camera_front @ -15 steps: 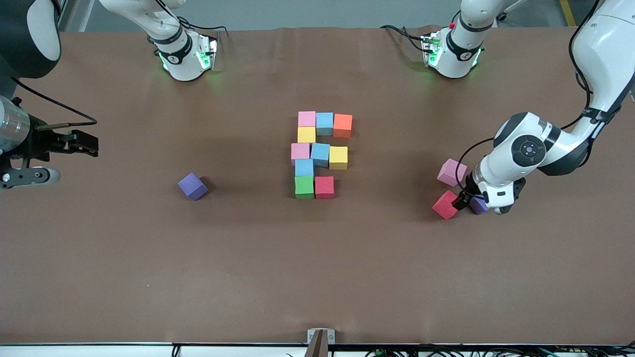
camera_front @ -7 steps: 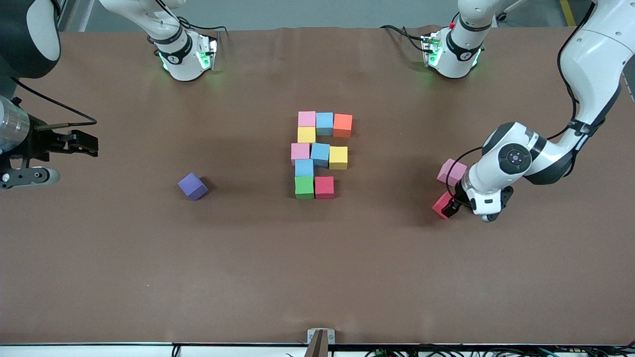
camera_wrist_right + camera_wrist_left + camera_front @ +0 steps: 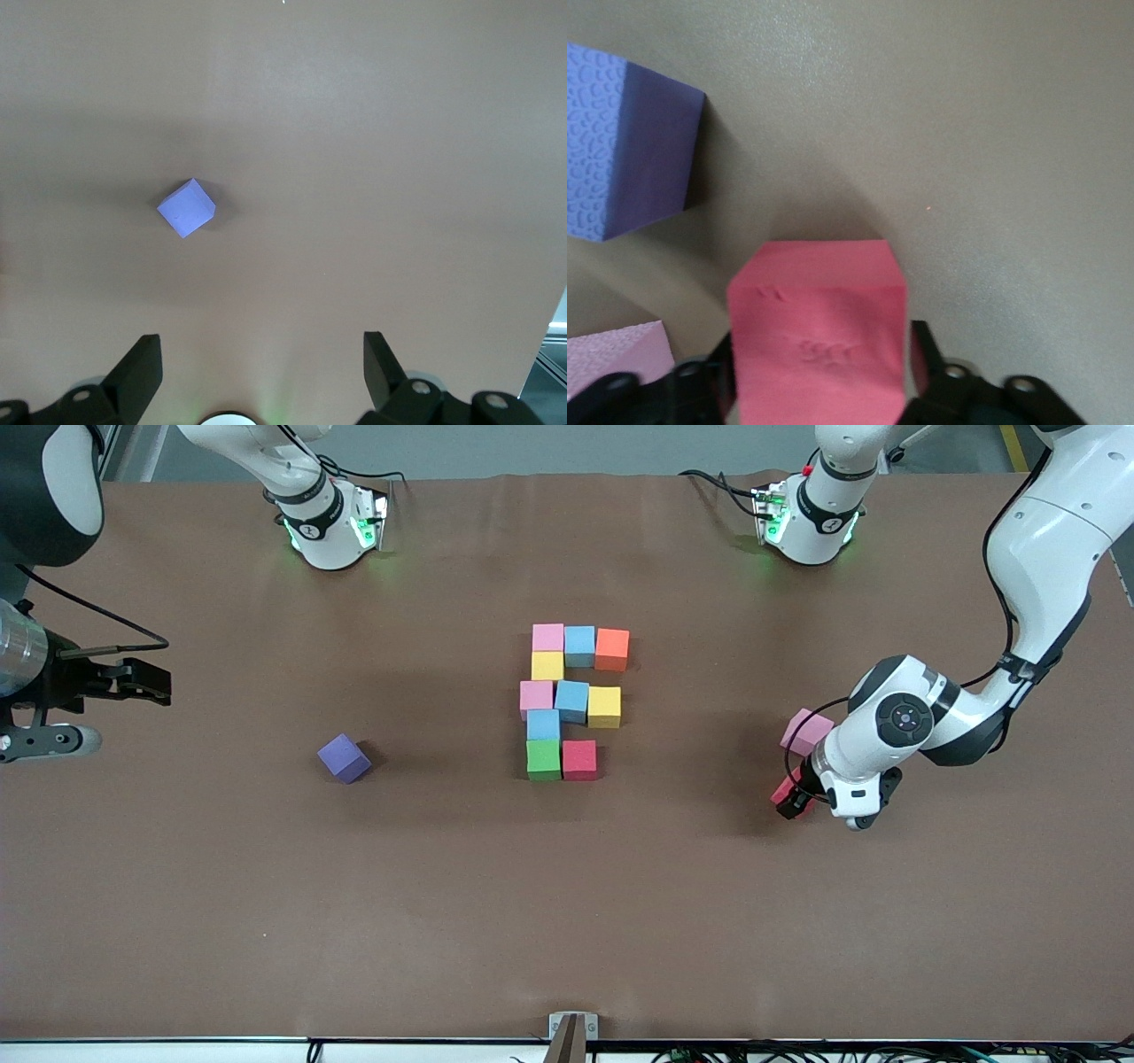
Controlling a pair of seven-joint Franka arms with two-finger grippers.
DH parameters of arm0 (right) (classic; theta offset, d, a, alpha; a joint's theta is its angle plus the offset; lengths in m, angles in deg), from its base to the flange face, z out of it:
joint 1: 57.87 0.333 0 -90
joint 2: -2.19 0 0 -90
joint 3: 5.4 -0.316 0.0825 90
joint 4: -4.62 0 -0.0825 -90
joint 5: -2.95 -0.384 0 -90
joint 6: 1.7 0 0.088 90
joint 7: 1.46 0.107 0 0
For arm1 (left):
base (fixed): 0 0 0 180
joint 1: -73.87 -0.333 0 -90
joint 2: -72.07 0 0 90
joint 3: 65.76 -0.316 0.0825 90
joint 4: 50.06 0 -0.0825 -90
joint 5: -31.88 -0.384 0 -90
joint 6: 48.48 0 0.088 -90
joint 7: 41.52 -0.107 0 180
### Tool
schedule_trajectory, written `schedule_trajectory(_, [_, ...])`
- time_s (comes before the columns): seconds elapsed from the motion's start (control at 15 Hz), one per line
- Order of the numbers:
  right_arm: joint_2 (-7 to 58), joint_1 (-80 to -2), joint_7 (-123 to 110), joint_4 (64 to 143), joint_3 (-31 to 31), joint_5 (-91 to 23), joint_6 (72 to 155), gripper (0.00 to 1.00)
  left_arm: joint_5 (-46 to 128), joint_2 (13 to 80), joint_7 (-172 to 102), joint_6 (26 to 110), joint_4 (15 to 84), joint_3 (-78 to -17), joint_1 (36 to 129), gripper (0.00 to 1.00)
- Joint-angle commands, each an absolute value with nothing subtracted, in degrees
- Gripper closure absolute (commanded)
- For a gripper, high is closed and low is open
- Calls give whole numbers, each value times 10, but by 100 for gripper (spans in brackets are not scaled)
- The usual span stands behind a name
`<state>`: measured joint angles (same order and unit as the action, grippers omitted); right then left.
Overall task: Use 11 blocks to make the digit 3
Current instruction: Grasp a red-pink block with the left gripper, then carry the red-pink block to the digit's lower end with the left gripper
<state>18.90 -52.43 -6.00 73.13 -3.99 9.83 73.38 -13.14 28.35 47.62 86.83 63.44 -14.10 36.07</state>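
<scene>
Ten cubes of the digit 3 (image 3: 571, 701) sit mid-table; two left. Left gripper (image 3: 802, 795) closing on red cube (image 3: 819, 341) near the left arm's table edge, pink cube (image 3: 804, 731) beside it. Right gripper (image 3: 261, 367) waits, released

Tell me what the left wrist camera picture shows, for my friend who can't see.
The left gripper is closing on a red block on the brown table. A purple block and the corner of a pink block sit close by.
</scene>
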Motion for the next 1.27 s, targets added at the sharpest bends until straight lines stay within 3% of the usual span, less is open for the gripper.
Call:
schedule_trajectory(0.0, [177,-527,-57,738,-44,88,729,0,-143,281,483,875,626,-150,376,64])
schedule_trajectory(0.2, [170,-558,-60,738,-39,18,719,0,-134,286,538,873,625,-149,390,71])
schedule_trajectory(0.74, [171,-567,-58,738,-40,22,721,0,-134,282,952,857,567,-153,568,71])
schedule_trajectory(1.2, [144,-569,-59,752,-40,19,718,0,-58,262,1096,857,464,-294,803,70])
